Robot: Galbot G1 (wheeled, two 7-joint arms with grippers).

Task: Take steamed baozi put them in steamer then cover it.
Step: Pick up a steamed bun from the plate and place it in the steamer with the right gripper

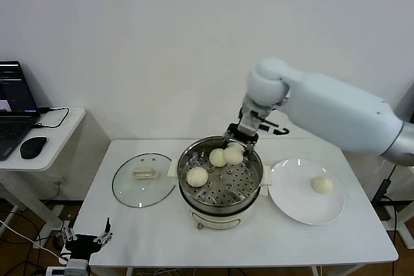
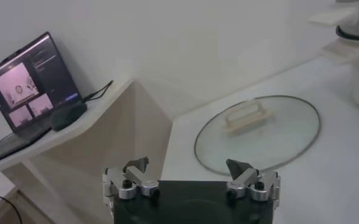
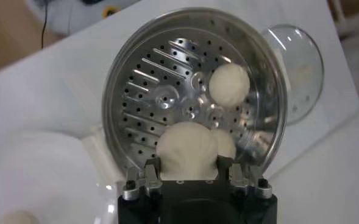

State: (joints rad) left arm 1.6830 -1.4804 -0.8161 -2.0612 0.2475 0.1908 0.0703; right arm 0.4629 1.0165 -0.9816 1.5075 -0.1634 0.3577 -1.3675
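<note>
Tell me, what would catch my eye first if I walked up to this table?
Probably the big white right arm reaching over the shiny steel steamer at the table's middle, its right gripper shut on a baozi above the perforated tray, where two more buns already sit. Then the last bun alone on the white plate to the right, and the glass lid lying flat to the left.

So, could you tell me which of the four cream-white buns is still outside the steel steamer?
The lone round cream-white bun lying on the flat white plate; the other three are over the shiny steel steamer.
</note>
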